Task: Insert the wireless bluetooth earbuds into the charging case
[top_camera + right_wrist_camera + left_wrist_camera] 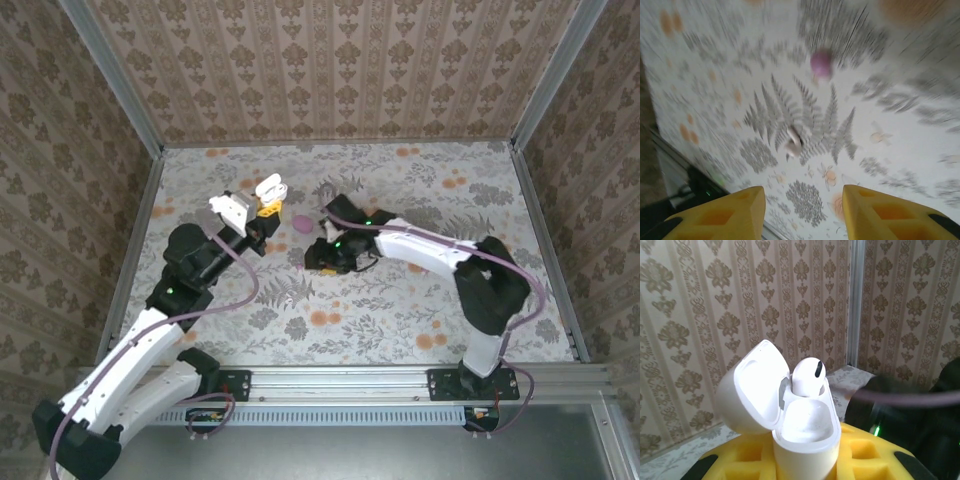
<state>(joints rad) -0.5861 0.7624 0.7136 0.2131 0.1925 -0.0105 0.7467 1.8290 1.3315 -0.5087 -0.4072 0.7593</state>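
Observation:
The charging case (805, 440) is white and glossy. It stands upright with its lid (752, 390) swung open to the left, and my left gripper (805, 452) is shut on its lower body with yellow pads (865, 455). One of the earbuds (807, 376) sits in the far socket; the near socket is bare. In the top view the case (268, 187) is raised at the back left of the table. Another earbud (794, 145) lies on the patterned table, ahead of my right gripper (802, 196), which is open with nothing between its fingers (735, 210). In the top view the right gripper (320, 258) is low over the table's middle.
A small pink-purple round thing (302, 224) lies on the table between the two grippers, and it also lies beyond the loose earbud in the right wrist view (821, 62). Wallpapered walls and metal rails (140, 220) enclose the table. The right wrist view is motion-blurred.

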